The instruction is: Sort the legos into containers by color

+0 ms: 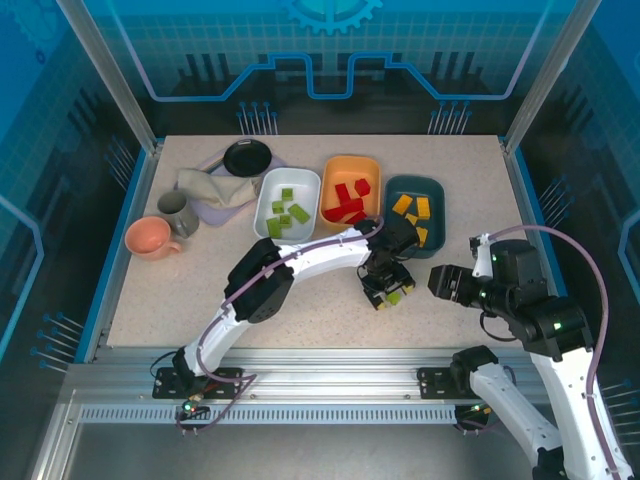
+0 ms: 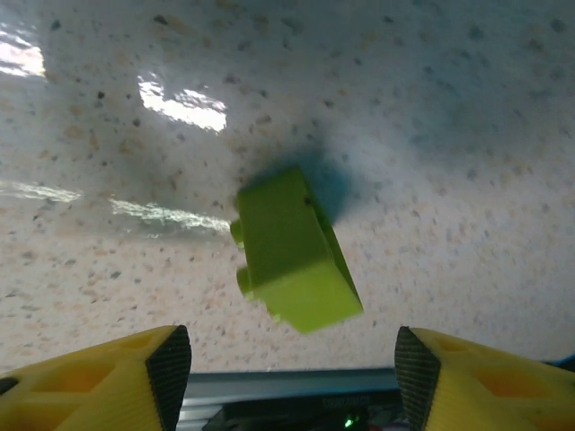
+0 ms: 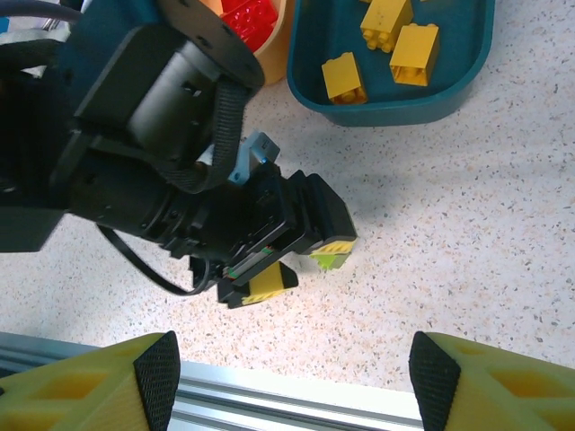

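Jaws of the left gripper point(image 2: 292, 359) stand spread, with a lime-green lego brick point(image 2: 292, 260) between and beyond the two yellow, black-padded fingers point(image 2: 168, 364) and touching neither. That arm reaches from its base diagonally across the speckled table point(image 1: 180, 300), elbow raised and wrist bent down, so the gripper point(image 1: 388, 290) points at the tabletop in front of the orange tub point(image 1: 350, 160) and dark teal tub point(image 1: 437, 195). The right gripper point(image 3: 292, 368) is also parted wide with nothing between its fingers; its arm is folded at the table's right side, with the gripper point(image 1: 445, 283) turned toward the left one and well apart from it. Close up, the green brick lies on the table on its side, skewed, its round studs facing left and a shadow behind it. From the right wrist, the same brick point(image 3: 331, 260) peeks out beside the left gripper's point(image 3: 296, 260) black housing, near the teal tub point(image 3: 467, 54), which holds yellow-orange bricks point(image 3: 344, 78); red bricks point(image 3: 247, 18) lie in the orange tub point(image 3: 274, 45). From above, the white tub point(image 1: 265, 190) holds green bricks point(image 1: 285, 215), and a black round dish point(image 1: 247, 157) and pink mug point(image 1: 152, 238) sit at the left.
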Robot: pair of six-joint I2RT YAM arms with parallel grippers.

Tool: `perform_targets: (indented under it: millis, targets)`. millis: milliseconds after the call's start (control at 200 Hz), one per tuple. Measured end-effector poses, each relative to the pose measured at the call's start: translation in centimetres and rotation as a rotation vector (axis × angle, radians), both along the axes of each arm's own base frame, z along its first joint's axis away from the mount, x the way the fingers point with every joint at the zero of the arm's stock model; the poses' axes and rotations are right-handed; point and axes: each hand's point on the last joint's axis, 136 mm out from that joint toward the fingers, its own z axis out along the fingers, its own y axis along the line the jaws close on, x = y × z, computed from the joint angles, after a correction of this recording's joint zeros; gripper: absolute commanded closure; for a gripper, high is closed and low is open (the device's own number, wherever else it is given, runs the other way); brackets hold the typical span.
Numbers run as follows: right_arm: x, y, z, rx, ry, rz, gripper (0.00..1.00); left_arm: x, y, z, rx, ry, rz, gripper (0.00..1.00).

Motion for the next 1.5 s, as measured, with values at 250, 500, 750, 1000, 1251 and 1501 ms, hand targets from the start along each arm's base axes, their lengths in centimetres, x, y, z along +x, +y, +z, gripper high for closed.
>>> perform_targets:
  millis: [250, 500, 750, 1000, 1251, 1501]
  targets:
    - [-0.4, 0.2, -0.3, 0.011, 0.013, 0.012, 0.29, 0.7, -0.5, -1.7, 0.016, 0.004, 0.063, 0.69]
    - [-0.4, 0.3, -0.5, 0.012, 0.018, 0.015, 0.30, 0.9, -0.3, -1.8, 0.018, -0.012, 0.074, 0.78]
    - [-0.1, 2.6, 0.9, 0.105, -0.026, 0.122, 0.30, 2.7, 3.6, 1.6, 0.089, -0.154, 0.055, 0.79]
    - [1.9, 7.2, 2.4, 0.190, -0.056, 0.306, 0.30, 9.6, 13.9, 12.0, 0.089, -0.428, 0.148, 0.79]
    - [4.6, 13.2, 1.3, 0.117, -0.015, 0.452, 0.28, 17.7, 24.6, 12.4, 0.198, -0.547, 0.210, 0.79]
    - [9.2, 16.7, 2.4, 0.110, -0.187, 0.401, 0.25, 25.0, 26.5, 8.8, 0.234, -0.581, 0.121, 0.80]
